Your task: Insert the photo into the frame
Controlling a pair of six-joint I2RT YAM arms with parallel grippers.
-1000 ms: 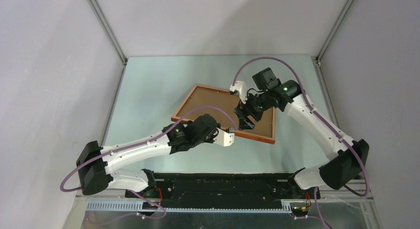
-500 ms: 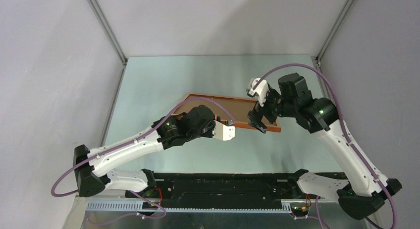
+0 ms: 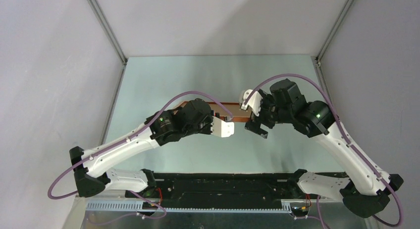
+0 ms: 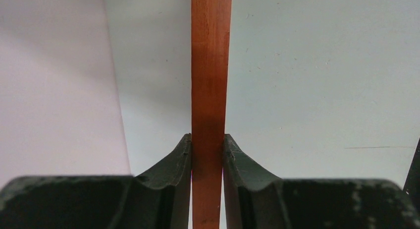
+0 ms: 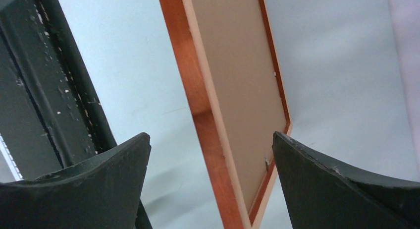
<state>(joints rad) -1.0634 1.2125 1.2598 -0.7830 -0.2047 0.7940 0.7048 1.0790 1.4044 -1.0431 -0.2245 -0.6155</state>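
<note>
The frame point(image 3: 234, 112), thin orange-brown wood, is held up off the table almost on edge between the two arms. My left gripper point(image 3: 229, 124) is shut on its near moulding. In the left wrist view both fingers point(image 4: 181, 159) press against the orange strip point(image 4: 210, 65). My right gripper point(image 3: 257, 127) is open, and its fingers point(image 5: 106, 182) stand wide on either side of the frame's corner point(image 5: 198, 105) without touching it. A plain brown backing board point(image 5: 237, 75) fills the frame. The photo is out of view.
The pale green table point(image 3: 163, 80) lies under the arms, with grey walls left, right and behind. A black base rail point(image 3: 223, 184) runs along the near edge. Purple cables point(image 3: 193, 95) loop over both arms.
The frame was already up off the table; my left gripper has lifted it higher. The right gripper has opened, come off the frame and drawn back to the right.
</note>
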